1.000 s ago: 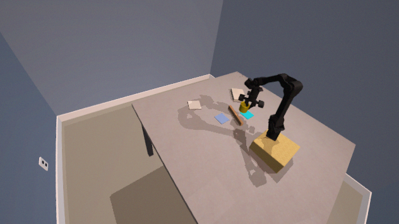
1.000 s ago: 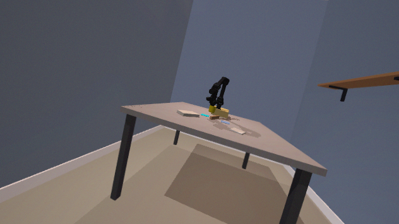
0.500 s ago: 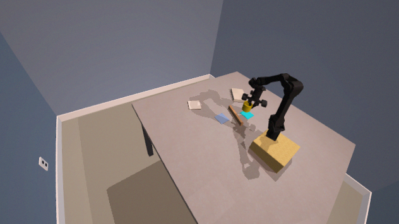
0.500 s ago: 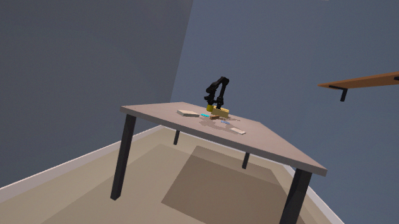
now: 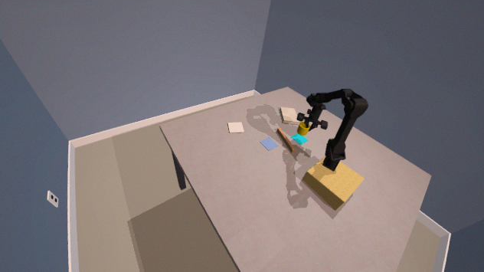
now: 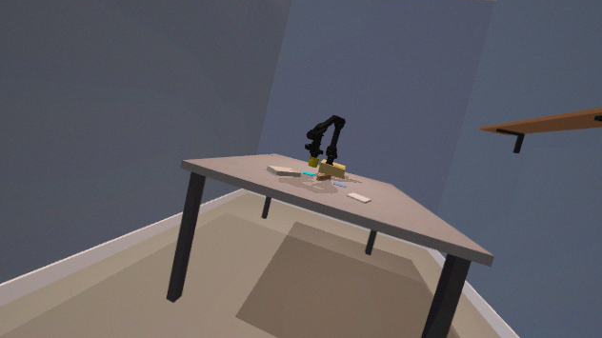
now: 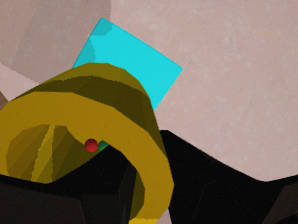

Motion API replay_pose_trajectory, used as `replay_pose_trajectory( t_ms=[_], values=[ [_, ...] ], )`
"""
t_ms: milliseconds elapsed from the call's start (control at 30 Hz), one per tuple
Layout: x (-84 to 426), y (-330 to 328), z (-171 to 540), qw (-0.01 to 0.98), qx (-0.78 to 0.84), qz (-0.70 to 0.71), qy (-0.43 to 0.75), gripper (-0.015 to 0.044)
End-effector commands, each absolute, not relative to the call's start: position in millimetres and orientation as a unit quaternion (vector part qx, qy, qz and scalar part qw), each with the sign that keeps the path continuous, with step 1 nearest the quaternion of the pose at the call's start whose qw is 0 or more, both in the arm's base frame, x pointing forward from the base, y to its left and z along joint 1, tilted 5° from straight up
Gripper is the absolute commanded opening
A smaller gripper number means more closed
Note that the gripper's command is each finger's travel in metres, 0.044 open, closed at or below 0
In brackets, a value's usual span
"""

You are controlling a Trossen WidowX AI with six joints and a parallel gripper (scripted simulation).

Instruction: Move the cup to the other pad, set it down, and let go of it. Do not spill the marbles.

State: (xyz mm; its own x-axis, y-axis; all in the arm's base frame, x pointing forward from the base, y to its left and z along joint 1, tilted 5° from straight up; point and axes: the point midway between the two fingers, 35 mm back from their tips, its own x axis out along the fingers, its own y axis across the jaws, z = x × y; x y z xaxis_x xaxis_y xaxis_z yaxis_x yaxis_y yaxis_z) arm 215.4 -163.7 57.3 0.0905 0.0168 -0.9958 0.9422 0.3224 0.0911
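Grey-blue walls close in around you, and the grey table carries everything that matters. Your arm rises from its tan base block and bends over toward the far side. Look at the gripper: it's clamped on the yellow cup, pinching the cup's wall, one finger inside the rim and one outside as the wrist view shows it. You've got the cup lifted off the table, hanging above the cyan pad, with its rim covering the near edge of that pad in the wrist view. Peek into the cup from the wrist camera and you catch a red marble deep inside, with a sliver of green just beside it. The cup reads upright from the top camera.

Around you: the pale blue pad lies on the other side of the wooden bar, which separates the two pads. A cream block sits just behind the gripper, and a smaller cream tile lies well apart, further out.
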Motion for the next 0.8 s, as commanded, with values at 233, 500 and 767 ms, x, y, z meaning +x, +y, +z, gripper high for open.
replay_pose_trajectory(
  t_ms=[233,500,767],
  values=[
    [213,-171,51,0.598,0.435,-0.386,0.551,0.0000],
    [215,-172,37,0.598,0.435,-0.386,0.551,0.0000],
    [216,-172,23,0.598,0.435,-0.386,0.551,0.0000]
  ],
)
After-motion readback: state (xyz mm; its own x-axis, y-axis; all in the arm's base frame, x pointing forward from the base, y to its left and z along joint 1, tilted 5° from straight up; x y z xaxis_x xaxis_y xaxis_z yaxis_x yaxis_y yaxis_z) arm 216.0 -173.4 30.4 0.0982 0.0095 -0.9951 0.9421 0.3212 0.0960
